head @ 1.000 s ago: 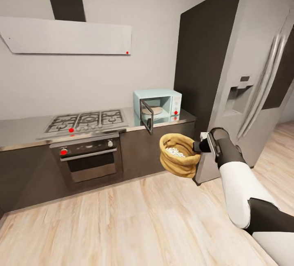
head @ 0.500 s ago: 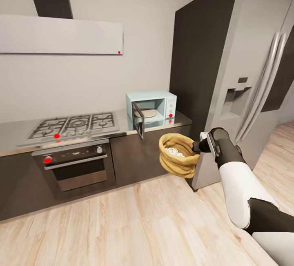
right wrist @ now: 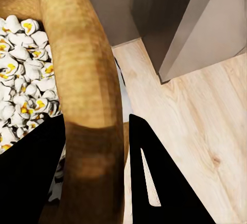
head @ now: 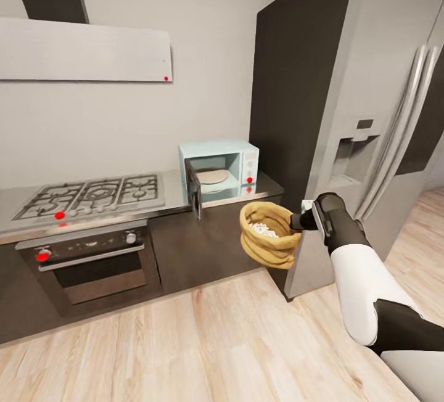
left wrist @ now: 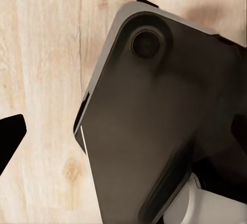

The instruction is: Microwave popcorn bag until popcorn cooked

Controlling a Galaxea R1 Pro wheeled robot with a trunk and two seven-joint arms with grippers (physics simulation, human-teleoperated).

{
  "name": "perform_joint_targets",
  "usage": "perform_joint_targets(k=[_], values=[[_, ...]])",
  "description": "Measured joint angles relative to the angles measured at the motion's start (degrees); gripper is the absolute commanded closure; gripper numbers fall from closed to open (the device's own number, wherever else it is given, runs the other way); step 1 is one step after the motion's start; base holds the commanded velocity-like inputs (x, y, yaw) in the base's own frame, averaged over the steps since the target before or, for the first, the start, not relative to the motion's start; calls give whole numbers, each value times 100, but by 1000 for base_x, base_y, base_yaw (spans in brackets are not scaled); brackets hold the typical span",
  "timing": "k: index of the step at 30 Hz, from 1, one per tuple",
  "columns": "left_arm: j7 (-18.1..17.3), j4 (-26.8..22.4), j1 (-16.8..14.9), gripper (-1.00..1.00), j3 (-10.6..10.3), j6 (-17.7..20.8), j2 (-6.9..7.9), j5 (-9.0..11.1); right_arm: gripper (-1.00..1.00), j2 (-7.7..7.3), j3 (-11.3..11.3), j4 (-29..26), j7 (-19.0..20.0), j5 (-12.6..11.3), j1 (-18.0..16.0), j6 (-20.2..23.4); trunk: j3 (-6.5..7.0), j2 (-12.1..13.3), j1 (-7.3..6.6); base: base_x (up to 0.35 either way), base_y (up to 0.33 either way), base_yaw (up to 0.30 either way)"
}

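Popcorn bag (head: 270, 234): held in the air above the wood floor (head: 216, 340), in front of the countertop (head: 271, 185), rolled rim pinched by the right gripper (head: 298, 222). Popcorn (right wrist: 23, 74) inside. Microwave (head: 220, 170): on the countertop's right end, door open. Left gripper: jaw state cannot be told.

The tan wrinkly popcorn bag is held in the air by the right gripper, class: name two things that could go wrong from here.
1. The right gripper pinches only the thick rolled rim of the tan wrinkly popcorn bag above the wooden floor; a slip could spill the white popcorn.
2. The door of the pale mint-blue microwave juts out past the grey glossy countertop; the bag might bump it on approach.
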Motion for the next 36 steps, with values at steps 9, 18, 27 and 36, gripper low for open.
perform_joint_targets(k=[9,18,27,36], values=[[0,0,-1,-100,3,-11,-4,2,100,43,9,1,2,-33,0,-1,0,0,0,263,-215,131],[0,-8,0,-100,17,-13,-4,38,100,82,15,27,3,-70,0,-1,-1,0,0,246,-182,272],[0,-9,0,-100,17,-14,-4,39,100,78,16,56,9,-70,0,-2,0,1,2,81,-59,98],[0,-9,1,-100,17,-21,-4,47,100,70,16,62,12,-72,1,-1,0,1,2,0,0,177]])
